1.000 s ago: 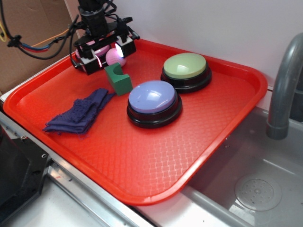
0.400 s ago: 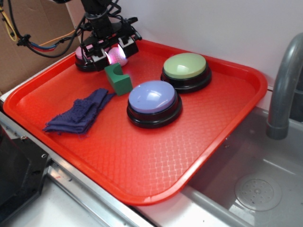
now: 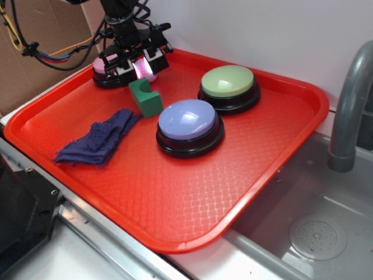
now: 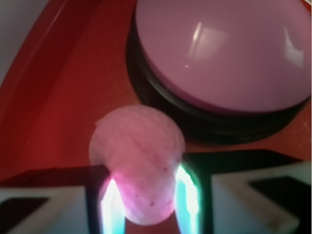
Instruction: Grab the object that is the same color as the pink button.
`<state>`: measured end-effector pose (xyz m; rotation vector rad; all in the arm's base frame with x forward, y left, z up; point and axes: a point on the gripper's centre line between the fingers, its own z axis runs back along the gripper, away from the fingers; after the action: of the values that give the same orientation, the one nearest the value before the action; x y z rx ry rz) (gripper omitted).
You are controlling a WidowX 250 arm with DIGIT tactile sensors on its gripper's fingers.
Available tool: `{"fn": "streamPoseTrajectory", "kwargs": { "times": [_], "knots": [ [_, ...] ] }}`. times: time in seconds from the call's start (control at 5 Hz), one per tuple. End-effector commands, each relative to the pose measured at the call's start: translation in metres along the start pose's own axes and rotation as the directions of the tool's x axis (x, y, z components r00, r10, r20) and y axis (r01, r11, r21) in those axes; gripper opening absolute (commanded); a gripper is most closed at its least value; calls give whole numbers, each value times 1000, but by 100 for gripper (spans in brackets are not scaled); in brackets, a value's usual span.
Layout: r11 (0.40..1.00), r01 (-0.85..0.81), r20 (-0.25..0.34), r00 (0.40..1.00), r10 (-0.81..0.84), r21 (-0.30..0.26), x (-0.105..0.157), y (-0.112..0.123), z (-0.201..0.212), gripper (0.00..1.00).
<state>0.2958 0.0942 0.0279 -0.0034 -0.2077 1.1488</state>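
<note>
Gripper (image 3: 139, 60) jaws are closed on the pink ball (image 4: 138, 161), just beside the pink button (image 4: 219, 53). Grasp looks made; lift off the tray (image 3: 192, 192) is left.

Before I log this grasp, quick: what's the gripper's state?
Gripper: shut on the pink ball, pads touching both its sides, beside the pink button.

The exterior view looks down at an angle from the front on the whole red plastic tray (image 3: 175, 192). The wrist view sits very close, between the hand's fingers, facing the smooth pink domed button (image 4: 219, 53) (image 3: 100, 64); both views share that far-left tray corner.
</note>
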Motion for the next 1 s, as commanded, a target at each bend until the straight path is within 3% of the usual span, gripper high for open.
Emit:
{"fn": "streamPoseTrajectory", "kwargs": {
  "times": [0.0, 0.2, 0.4, 0.6, 0.8],
  "knots": [
    [942, 335, -12, 942, -335, -8, 8, 28, 63, 0],
    [826, 563, -81, 824, -561, 10, 1, 36, 93, 0],
    [665, 745, -137, 655, -743, -43, -9, 45, 105, 0],
    [466, 879, -209, 438, -874, -106, -32, 62, 104, 0],
    [336, 927, -199, 302, -932, -169, -50, 70, 107, 0]
  ]
}}
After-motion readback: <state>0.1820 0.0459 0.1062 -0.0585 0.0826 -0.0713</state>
